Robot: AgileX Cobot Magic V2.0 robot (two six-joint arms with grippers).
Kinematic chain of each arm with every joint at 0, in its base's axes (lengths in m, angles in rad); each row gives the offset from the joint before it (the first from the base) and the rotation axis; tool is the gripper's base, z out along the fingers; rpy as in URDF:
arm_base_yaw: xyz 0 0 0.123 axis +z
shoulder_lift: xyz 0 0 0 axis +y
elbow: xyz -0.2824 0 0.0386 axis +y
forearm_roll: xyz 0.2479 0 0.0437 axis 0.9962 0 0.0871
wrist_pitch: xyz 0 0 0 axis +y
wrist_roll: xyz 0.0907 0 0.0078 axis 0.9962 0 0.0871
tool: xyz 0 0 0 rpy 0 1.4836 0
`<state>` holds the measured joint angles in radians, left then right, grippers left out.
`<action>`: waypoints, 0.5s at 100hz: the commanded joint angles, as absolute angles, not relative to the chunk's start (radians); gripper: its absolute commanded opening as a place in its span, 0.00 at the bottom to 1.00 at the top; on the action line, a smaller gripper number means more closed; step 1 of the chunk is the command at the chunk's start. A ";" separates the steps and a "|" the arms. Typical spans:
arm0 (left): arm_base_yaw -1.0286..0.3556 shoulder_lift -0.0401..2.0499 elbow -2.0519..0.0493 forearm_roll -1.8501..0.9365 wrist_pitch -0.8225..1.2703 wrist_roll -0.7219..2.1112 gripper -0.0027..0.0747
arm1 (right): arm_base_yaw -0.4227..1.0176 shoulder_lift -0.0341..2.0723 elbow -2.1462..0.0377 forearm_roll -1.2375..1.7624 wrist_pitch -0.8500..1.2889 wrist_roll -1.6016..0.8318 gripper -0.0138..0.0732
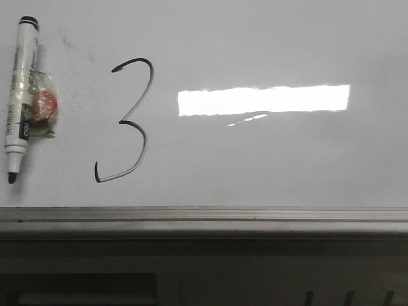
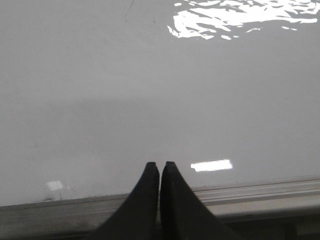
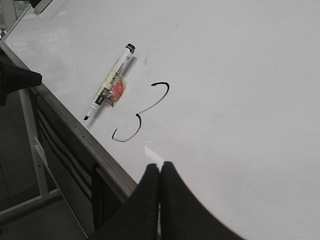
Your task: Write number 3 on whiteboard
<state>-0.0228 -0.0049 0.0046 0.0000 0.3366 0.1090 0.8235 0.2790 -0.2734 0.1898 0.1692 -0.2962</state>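
A thin black number 3 [image 1: 131,121] is drawn on the whiteboard [image 1: 268,166], left of centre in the front view; it also shows in the right wrist view [image 3: 142,112]. A white marker [image 1: 20,95] with a black cap end, its tip bare, lies on the board left of the digit, with a taped red lump [image 1: 43,105] on its side; the marker also shows in the right wrist view [image 3: 111,80]. My left gripper [image 2: 160,165] is shut and empty over the board's lower rail [image 2: 260,192]. My right gripper [image 3: 160,165] is shut and empty above the board's edge, near the digit. Neither gripper shows in the front view.
A grey metal rail [image 1: 204,220] runs along the whiteboard's lower edge, with a dark frame [image 1: 204,274] below it. Bright glare [image 1: 264,100] lies right of the digit. In the right wrist view the board's edge [image 3: 75,130] drops to the floor and a stand leg [image 3: 35,150].
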 commanded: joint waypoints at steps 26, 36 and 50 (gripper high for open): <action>-0.021 -0.030 0.038 0.000 0.291 0.096 0.01 | 0.809 0.284 -0.291 0.187 0.062 -0.298 0.10; -0.021 -0.030 0.038 0.000 0.291 0.096 0.01 | 0.758 0.284 -0.279 0.187 0.042 -0.298 0.10; -0.021 -0.030 0.038 0.000 0.291 0.096 0.01 | 0.578 0.284 -0.210 0.187 -0.037 -0.298 0.10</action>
<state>-0.0228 -0.0049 0.0046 0.0000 0.3377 0.1073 0.6839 0.2790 -0.2237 0.1898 0.0913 -0.2962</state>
